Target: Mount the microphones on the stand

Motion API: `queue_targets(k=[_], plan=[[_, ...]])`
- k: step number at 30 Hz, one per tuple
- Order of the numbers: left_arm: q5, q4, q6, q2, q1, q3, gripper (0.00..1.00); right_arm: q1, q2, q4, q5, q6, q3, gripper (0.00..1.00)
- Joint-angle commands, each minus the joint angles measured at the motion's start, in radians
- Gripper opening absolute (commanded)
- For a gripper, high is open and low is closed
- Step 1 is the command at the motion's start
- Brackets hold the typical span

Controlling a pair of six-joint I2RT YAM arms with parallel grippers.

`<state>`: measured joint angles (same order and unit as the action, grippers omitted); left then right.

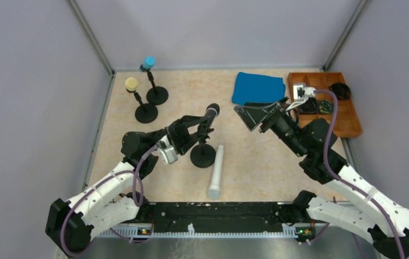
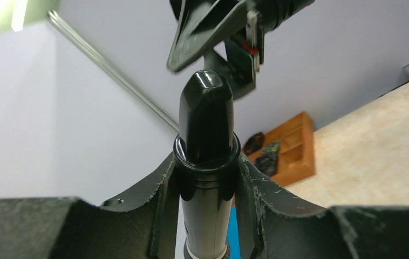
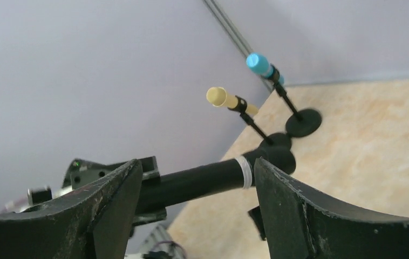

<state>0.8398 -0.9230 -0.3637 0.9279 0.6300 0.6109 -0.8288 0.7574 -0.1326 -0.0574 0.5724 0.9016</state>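
Observation:
My left gripper (image 1: 196, 131) is shut on the black microphone (image 1: 209, 117), which it holds tilted above a black round stand base (image 1: 203, 156). In the left wrist view the black microphone (image 2: 206, 116) sits in a black clip ring (image 2: 206, 157) between my fingers (image 2: 154, 210). My right gripper (image 1: 246, 117) is open and empty just right of the microphone's head. The right wrist view shows the black microphone (image 3: 202, 181) beyond the open jaws. The white microphone (image 1: 217, 171) lies on the table. The light blue microphone (image 1: 148, 62) and the cream microphone (image 1: 131, 84) each sit on a stand at the back left.
A blue cloth (image 1: 257, 88) lies at the back, right of centre. A wooden tray (image 1: 348, 121) with small items stands at the back right. Grey walls close in the left, back and right sides.

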Motion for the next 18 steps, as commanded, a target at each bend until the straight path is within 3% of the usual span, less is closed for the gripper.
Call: queue_targets(k=[1, 7, 18], plan=[[0.123, -0.102, -0.319, 0.007, 0.002, 0.02, 0.0, 0.029, 0.055, -0.012, -0.028, 0.449, -0.017, 0.74], [0.202, 0.158, -0.575, -0.02, 0.002, 0.086, 0.0, 0.134, 0.161, -0.275, 0.281, 0.802, -0.081, 0.72], [0.255, 0.201, -0.671, 0.016, 0.003, 0.127, 0.0, 0.136, 0.327, -0.422, 0.459, 0.95, -0.077, 0.72]])
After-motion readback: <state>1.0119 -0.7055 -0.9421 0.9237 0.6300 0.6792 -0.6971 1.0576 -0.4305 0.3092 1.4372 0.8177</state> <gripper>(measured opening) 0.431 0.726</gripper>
